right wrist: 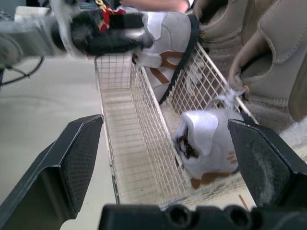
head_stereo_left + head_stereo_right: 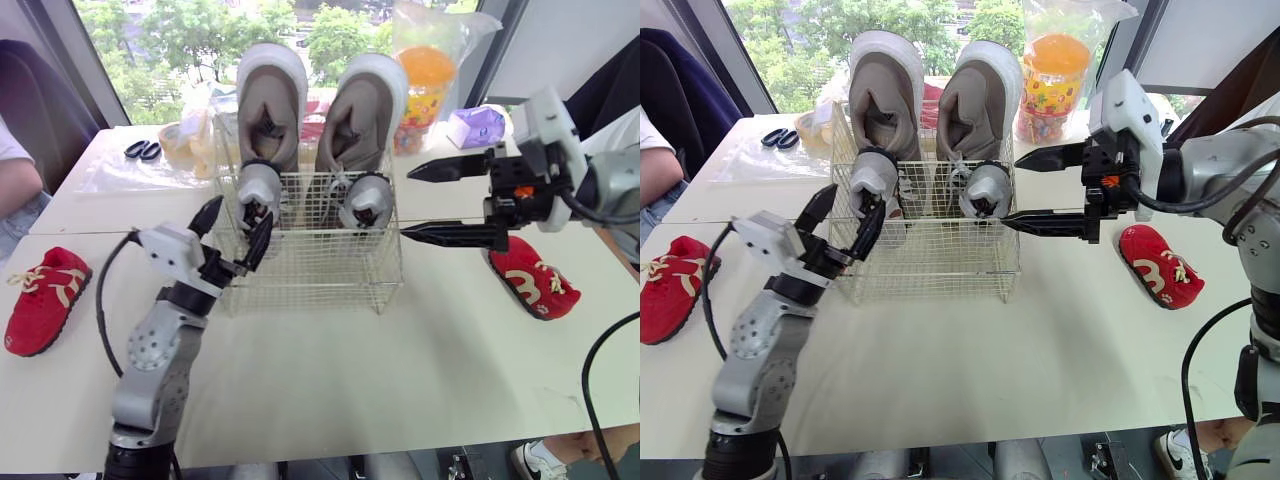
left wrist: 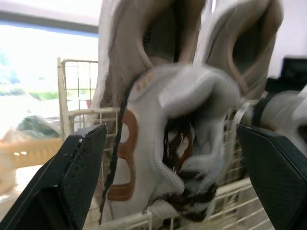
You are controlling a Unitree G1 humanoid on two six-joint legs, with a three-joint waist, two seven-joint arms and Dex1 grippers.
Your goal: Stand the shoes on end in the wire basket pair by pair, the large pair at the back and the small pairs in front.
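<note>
**Operator:** How do my hands stand?

**Spotter:** Your left gripper (image 2: 233,228) is spread wide and grasps nothing. The left white toddler sneaker (image 3: 177,143) stands on end between its fingers (image 3: 72,177), and neither finger presses it. Your right gripper (image 2: 445,202) is released too, empty, hanging at 3 o'clock of the wire basket (image 2: 310,285).

**Operator:** And the shoes?

**Spotter:** 2 large taupe sneakers (image 2: 272,95) stand on end along the basket's 12 o'clock side. The white pair stands in front of them, with the right white toddler sneaker (image 2: 366,203) toward 3. Out on the table (image 2: 400,380), the first red toddler sneaker (image 2: 45,298) lies at the basket's 8 o'clock. The second red toddler sneaker (image 2: 532,280) lies at 4, near your right gripper.

**Operator:** How will the red ones handle?

**Spotter:** I'd judge them light, with soft fabric uppers over a stiffer rubber sole. Pinch across the midfoot, with 1 finger on the sole and 1 on the upper, so the shoe doesn't fold. Mind the loose white laces (image 2: 22,277), which could snag on the wire as you lower each shoe into the 6 o'clock side.
</note>
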